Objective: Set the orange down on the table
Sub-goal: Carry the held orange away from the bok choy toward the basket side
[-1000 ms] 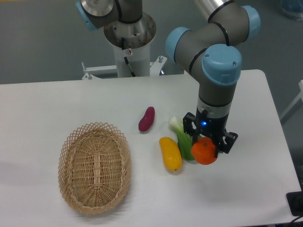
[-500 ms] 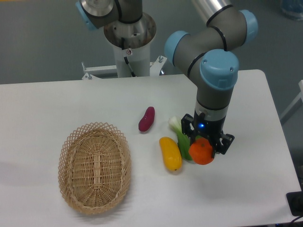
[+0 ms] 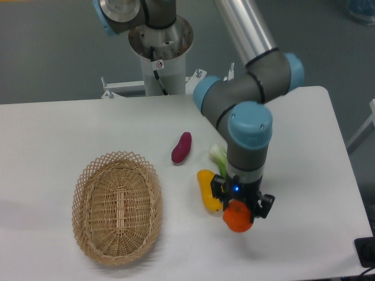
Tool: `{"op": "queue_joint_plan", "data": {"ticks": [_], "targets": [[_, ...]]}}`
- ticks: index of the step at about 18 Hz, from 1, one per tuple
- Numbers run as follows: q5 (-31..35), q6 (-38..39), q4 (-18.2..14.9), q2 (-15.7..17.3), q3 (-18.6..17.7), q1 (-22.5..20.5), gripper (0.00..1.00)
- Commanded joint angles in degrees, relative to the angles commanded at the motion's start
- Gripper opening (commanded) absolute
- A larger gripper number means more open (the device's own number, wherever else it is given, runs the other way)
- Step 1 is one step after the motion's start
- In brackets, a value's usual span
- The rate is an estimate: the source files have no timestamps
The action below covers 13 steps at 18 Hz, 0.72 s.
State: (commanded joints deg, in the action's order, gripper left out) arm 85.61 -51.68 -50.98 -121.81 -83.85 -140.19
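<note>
The orange (image 3: 237,218) is a small round bright-orange fruit held between my gripper's fingers, low over the white table (image 3: 304,175) near its front right part. My gripper (image 3: 238,209) points straight down and is shut on the orange. The orange does not touch the table. The gripper's body hides the top of the fruit.
A yellow-orange squash-like vegetable (image 3: 207,187) lies just left of the gripper, below it and not touching it. A green-and-white leafy vegetable (image 3: 219,157) lies behind it, partly hidden by the arm. A purple sweet potato (image 3: 181,147) lies farther back. An oval wicker basket (image 3: 116,206) stands at the left.
The gripper has moved toward the front of the table and slightly left, carrying the orange; it now covers part of the green vegetable. Nothing else has moved.
</note>
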Motion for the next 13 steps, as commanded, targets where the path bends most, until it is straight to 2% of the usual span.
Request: {"op": "queue_joint_plan", "data": {"ticks": [1,3,4,11,13], "targets": [[0.0,0.3,0.1,-0.6,0.2,0.3,0.71],[-0.1,3.6,3.3,-2.8,0.5,1.8,0.71],[0.0,4.5,3.9,-3.5,0.5,2.4,0.71],[0.0,5.4,4.0,-4.7,-0.3,4.2,0.73],[0.0,5.3,4.1,-4.9,-0.8,4.4,0.76]]}}
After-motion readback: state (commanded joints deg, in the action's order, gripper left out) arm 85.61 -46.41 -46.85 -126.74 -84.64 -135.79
